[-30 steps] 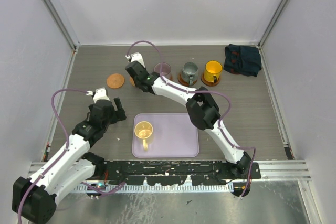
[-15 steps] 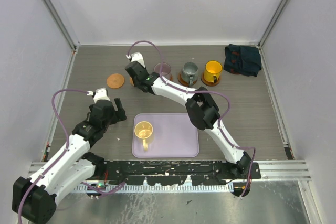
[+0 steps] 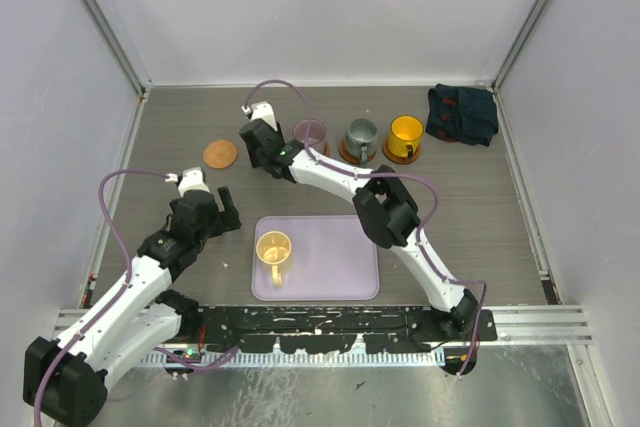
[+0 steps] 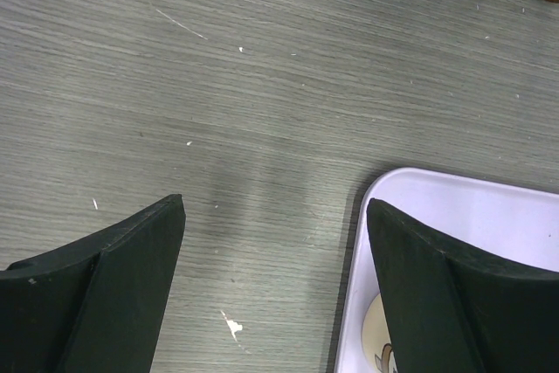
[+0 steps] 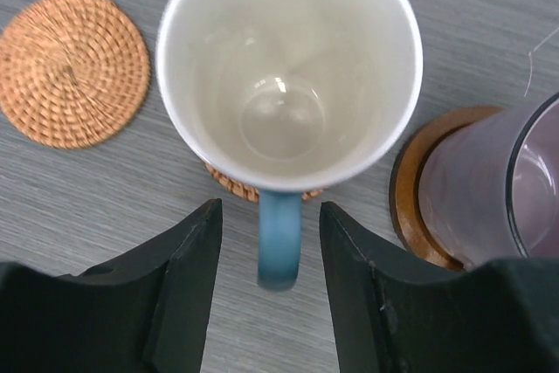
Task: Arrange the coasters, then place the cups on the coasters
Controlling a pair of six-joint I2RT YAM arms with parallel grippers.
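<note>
Your right fingers (image 5: 188,277) stood apart, one on each side of the blue handle (image 5: 279,242) of the white cup (image 5: 284,67). A sliver of counter (image 5: 105,207) showed on both sides of the handle, so they clamped nothing. That cup sat upright on a woven coaster (image 5: 229,183), of which only an edge peeked out below. A bare coaster (image 5: 72,67) lay just beside it on one side. On the other side the purple cup (image 5: 489,189) stood on its own coaster (image 5: 406,194), near but not touching.

Your left fingers (image 4: 122,277) were wide apart and empty, hanging over the counter at a corner of the tray (image 4: 454,207). In the top view the cream cup (image 3: 273,249) waited on that tray, upright, with its handle turned toward the arm bases.

I judged these cups to be small, stiff, light and smooth-walled. A pinch across the round body would likely slip. You would have done better to take the cream cup by its handle, close to the wall so it could not swing, or by the rim with one finger inside. It was empty, so nothing could spill, but a nudge might have toppled it. The bare coaster looked thin and light enough to skid, so a gentle, straight-down set was called for.
</note>
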